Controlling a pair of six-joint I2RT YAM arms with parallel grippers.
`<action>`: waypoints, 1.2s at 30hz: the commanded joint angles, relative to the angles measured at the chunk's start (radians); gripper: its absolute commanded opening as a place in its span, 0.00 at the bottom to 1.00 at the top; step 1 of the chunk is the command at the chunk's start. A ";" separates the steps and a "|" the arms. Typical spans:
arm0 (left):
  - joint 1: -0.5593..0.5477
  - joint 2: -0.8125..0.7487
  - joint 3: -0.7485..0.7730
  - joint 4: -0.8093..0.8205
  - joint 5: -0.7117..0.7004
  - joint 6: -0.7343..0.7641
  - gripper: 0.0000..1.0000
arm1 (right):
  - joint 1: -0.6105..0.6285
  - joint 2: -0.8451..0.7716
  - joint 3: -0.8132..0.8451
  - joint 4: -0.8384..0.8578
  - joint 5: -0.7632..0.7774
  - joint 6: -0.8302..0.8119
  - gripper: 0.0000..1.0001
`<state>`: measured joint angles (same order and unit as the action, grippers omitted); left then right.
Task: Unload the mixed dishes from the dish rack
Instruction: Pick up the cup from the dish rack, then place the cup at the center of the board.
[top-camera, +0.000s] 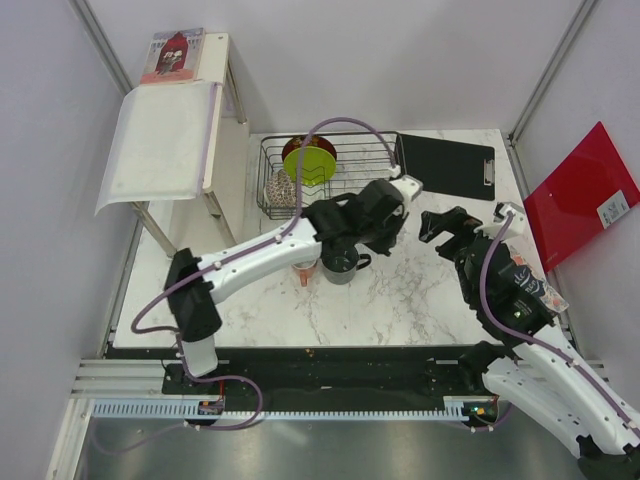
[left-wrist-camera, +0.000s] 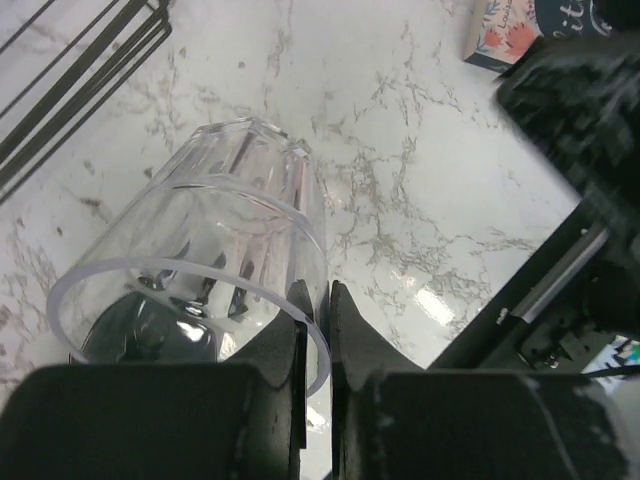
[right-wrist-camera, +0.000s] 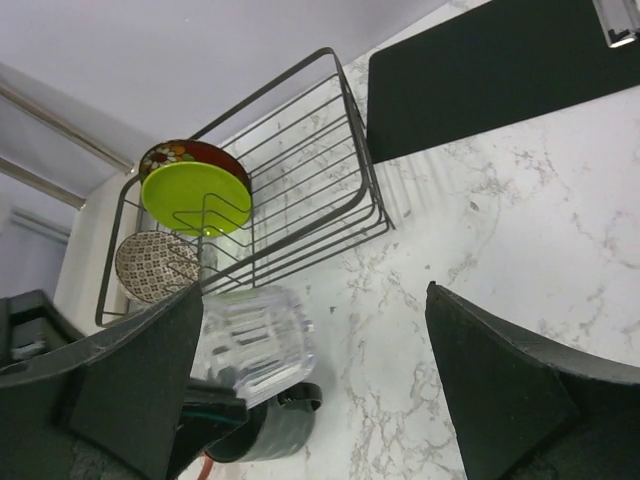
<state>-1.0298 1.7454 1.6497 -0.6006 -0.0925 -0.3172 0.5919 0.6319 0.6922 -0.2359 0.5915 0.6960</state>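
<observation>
Near the middle of the table: the left hand (left-wrist-camera: 316, 295) holds the clear glass (left-wrist-camera: 220, 220).
Left hand: almost shut. It pinches the rim of the glass, one side inside and one side outside.
Glass: up off the table, right by the dark grey mug (top-camera: 340, 265). I cannot tell if the two touch.
Mug: stands on the table, out of the dish rack (top-camera: 365, 165).
Orange-red cup (top-camera: 305, 270): on the table just beside the mug, on the side toward the left edge.
Right hand (top-camera: 440, 222): wide open and holding nothing. It is near the glass, on the side toward the right edge.
Dish rack: by the far edge of the table, toward the far left corner.
Inside the rack: the lime-green plate (top-camera: 310, 160) stands on its edge. The dark red bowl (right-wrist-camera: 190, 155) is right behind it. The small patterned bowl (top-camera: 282, 187) is at the rack's left end.
Black clipboard (top-camera: 447, 165): flat on the table, just beside the rack, toward the far right corner.
</observation>
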 joint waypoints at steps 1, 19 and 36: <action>-0.061 0.189 0.252 -0.217 -0.085 0.168 0.02 | 0.000 -0.034 0.010 -0.057 0.076 -0.038 0.98; -0.088 0.517 0.549 -0.462 0.004 0.217 0.02 | 0.000 -0.145 0.009 -0.132 0.146 0.000 0.98; -0.124 0.651 0.668 -0.499 -0.136 0.270 0.02 | 0.000 -0.258 0.049 -0.164 0.145 -0.015 0.98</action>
<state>-1.1408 2.3718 2.2482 -1.0752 -0.1394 -0.1089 0.5892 0.3702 0.7338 -0.4011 0.7525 0.6685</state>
